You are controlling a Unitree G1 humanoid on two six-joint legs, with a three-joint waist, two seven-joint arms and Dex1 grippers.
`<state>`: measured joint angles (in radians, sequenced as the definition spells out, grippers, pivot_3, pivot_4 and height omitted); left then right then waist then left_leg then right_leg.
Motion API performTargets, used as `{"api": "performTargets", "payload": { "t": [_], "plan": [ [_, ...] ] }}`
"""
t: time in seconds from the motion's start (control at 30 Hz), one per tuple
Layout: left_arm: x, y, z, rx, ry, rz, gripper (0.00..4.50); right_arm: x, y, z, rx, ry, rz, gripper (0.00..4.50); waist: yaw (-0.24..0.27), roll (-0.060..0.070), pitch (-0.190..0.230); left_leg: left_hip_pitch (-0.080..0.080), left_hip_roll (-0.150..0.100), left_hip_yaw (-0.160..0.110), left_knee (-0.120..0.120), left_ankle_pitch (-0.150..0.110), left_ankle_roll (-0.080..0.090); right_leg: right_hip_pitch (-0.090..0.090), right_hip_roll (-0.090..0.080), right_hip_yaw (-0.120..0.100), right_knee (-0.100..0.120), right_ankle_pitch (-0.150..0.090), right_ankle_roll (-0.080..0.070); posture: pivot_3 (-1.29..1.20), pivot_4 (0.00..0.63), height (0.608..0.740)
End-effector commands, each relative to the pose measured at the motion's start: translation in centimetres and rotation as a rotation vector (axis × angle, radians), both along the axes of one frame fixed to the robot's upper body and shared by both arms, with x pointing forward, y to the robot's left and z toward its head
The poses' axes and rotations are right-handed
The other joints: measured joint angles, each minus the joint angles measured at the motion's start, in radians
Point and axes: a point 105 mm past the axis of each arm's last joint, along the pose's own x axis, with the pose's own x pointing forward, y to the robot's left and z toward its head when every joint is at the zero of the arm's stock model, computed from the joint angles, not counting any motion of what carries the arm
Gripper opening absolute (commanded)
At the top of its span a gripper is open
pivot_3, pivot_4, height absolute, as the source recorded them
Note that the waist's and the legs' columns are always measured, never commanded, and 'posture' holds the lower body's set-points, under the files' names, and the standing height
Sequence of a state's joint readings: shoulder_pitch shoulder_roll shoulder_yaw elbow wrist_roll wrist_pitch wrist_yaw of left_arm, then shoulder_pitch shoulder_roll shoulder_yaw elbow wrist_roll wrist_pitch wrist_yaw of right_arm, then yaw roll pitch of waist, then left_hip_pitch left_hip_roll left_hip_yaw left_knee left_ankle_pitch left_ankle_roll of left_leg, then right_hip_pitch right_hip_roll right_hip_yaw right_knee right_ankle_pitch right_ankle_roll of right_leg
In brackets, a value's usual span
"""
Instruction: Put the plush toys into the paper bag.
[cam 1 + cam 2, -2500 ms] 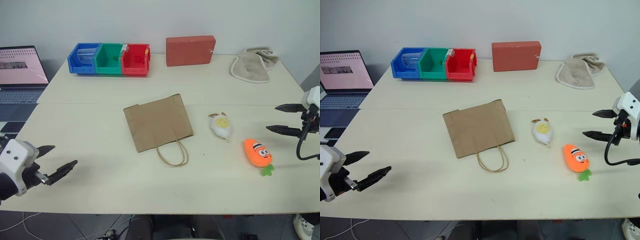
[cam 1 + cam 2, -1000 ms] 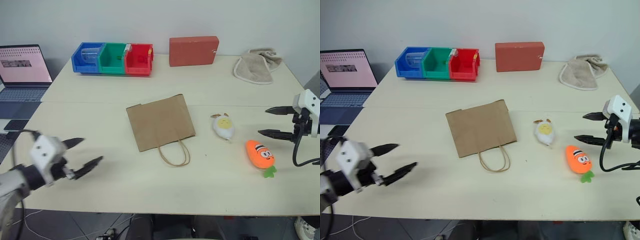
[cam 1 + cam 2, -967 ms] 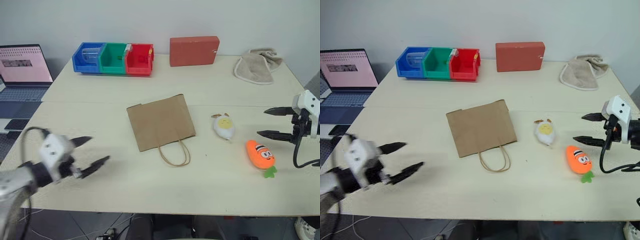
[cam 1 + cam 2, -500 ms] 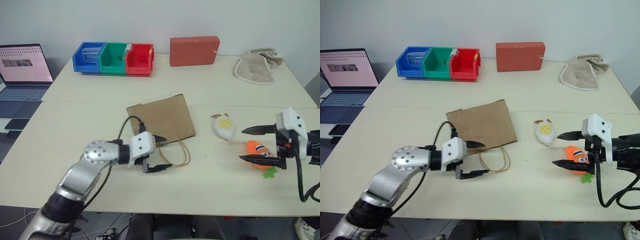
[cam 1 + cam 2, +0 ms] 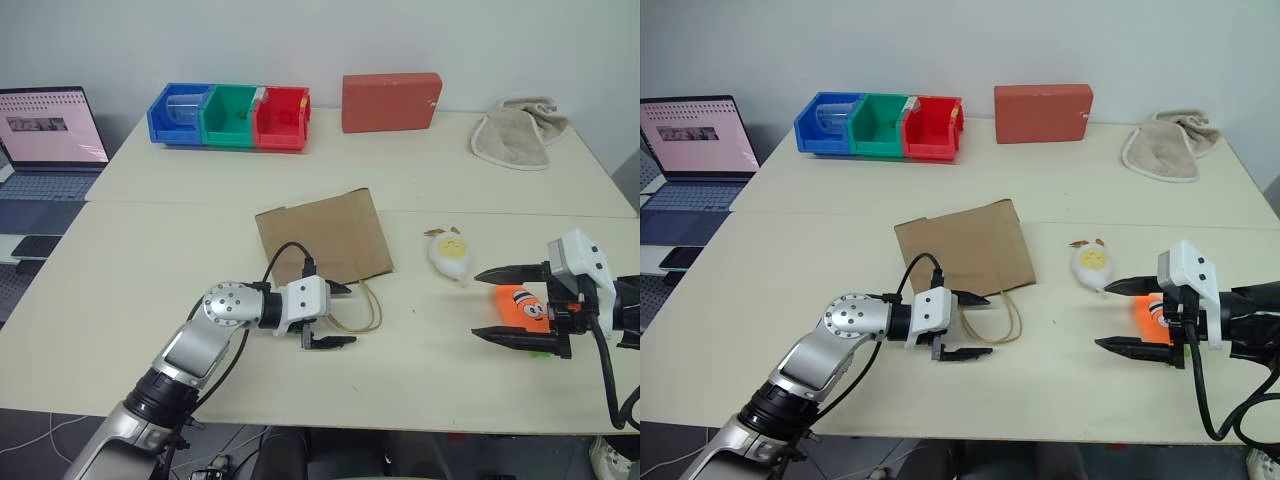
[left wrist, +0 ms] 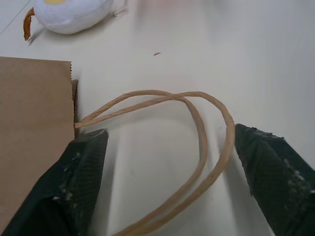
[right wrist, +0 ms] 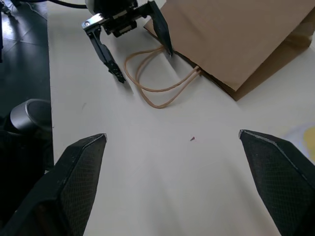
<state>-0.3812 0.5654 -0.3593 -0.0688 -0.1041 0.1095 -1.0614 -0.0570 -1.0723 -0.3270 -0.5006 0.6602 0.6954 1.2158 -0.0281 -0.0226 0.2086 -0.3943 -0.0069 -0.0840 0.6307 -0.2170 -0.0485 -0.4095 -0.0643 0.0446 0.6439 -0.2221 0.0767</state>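
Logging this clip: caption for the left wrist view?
Open left gripper straddling the paper bag's looped handles, egg toy beyond.

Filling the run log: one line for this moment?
left gripper: open, straddling bag handles | right gripper: open at carrot | egg toy: on table

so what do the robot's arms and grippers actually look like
The left arm is silver-grey metal with a round joint housing and a looping black cable. Both the left gripper and right gripper have a white boxy body carrying two black, pointed, textured jaws. A black cable also loops along the right arm, which is dark behind the white body.
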Motion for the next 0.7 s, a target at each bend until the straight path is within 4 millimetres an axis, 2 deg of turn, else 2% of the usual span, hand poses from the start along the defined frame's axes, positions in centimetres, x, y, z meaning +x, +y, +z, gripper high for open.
{"api": "performTargets", "payload": {
  "t": [0.03,0.33,0.57,0.7],
  "plan": [
    [0.0,-0.6,0.2,0.007,-0.039,-0.037,2.99,-0.4,0.4,0.5,-0.005,-0.019,0.021,4.5,-0.001,0.0,0.0,0.0,0.0,0.0,0.0,0.0,0.0,0.0,0.0,0.0,0.0,0.0,0.0,0.0,0.15,0.74],
    [-0.2,-0.7,0.1,0.004,-0.028,-0.062,0.02,-0.9,1.2,-0.2,0.01,-0.004,0.034,4.5,0.0,0.0,0.0,0.0,0.0,0.0,0.0,0.0,0.0,0.0,0.0,0.0,0.0,0.0,0.0,0.0,0.15,0.74],
    [0.3,0.0,2.3,-0.006,-0.013,-0.064,0.01,-0.3,2.0,0.0,0.047,-0.05,0.002,4.5,-0.001,0.0,0.0,0.0,0.0,0.0,0.0,0.0,0.0,0.0,0.0,0.0,0.0,0.0,0.0,0.0,0.15,0.74],
    [0.6,0.4,6.3,-0.114,0.044,-0.059,0.01,0.0,3.3,-0.3,0.083,-0.086,0.005,4.5,-0.001,0.0,0.0,0.0,0.001,-0.001,0.0,0.0,0.0,0.0,0.001,0.0,0.0,0.0,0.0,0.0,0.15,0.74]
  ]
}}
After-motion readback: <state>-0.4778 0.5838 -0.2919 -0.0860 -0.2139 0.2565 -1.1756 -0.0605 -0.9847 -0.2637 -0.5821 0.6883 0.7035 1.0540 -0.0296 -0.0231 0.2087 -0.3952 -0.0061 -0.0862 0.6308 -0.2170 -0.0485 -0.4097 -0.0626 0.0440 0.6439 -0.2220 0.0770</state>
